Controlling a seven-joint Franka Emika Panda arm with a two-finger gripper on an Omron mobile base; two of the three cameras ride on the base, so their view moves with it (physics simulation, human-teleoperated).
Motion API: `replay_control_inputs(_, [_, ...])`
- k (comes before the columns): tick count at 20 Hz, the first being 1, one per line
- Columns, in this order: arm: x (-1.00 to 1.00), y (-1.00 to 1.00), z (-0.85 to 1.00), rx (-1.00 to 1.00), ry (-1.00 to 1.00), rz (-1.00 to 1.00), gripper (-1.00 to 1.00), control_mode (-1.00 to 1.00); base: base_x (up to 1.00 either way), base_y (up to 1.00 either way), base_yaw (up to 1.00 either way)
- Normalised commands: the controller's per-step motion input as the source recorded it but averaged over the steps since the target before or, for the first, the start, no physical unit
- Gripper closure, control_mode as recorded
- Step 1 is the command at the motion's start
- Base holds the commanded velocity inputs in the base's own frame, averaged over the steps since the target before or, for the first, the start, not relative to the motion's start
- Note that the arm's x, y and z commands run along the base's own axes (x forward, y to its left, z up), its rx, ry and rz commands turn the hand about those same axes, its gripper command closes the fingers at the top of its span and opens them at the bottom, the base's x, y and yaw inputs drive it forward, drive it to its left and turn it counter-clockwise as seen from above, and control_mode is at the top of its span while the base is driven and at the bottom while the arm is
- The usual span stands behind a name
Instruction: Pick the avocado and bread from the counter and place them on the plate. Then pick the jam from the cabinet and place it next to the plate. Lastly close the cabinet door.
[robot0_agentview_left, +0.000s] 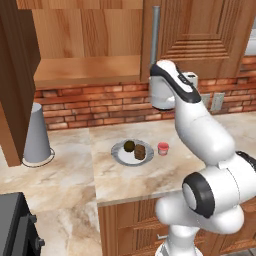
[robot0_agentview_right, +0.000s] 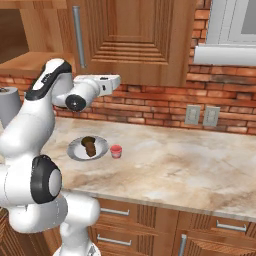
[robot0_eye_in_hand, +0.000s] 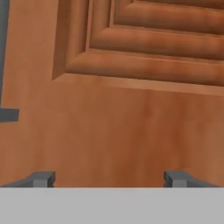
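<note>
Hand view: tool (robot0_eye_in_hand: 109, 178) spread wide, facing grooved wooden cabinet (robot0_eye_in_hand: 131, 87) panel.

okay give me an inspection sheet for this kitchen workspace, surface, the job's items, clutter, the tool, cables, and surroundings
Surface: marbled counter, bare around the plate.
Job's things: avocado and bread on the plate; jam on the counter right of the plate; cabinet has its left door open, shelf bare.
Clutter: grey paper towel roll at left.
Tool: tool open, holding nothing, facing the closed panelled door.
Cables: nothing seen.
Surroundings: brick backsplash, wall outlets, window.
</note>
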Motion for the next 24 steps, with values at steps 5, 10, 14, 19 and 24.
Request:
replay_control_inputs(5, [0.77,0.16,0.0,-0.06,0.15,-0.13,-1.0,-1.0,0.0,0.0,0.0])
replay_control_inputs(10, [-0.1,0.04,0.22,-0.01,0.07,-0.05,-1.0,-1.0,0.0,0.0,0.0])
replay_control_inputs(14, [-0.6,-0.01,0.48,-0.01,0.03,-0.01,-1.0,-1.0,0.0,0.0,0.0])
replay_control_inputs(19, [-0.72,-0.07,0.69,0.0,0.02,-0.02,-1.0,-1.0,0.0,0.0,0.0])
replay_control_inputs(24, [-0.77,-0.14,0.73,0.0,0.09,-0.04,-1.0,-1.0,0.0,0.0,0.0])
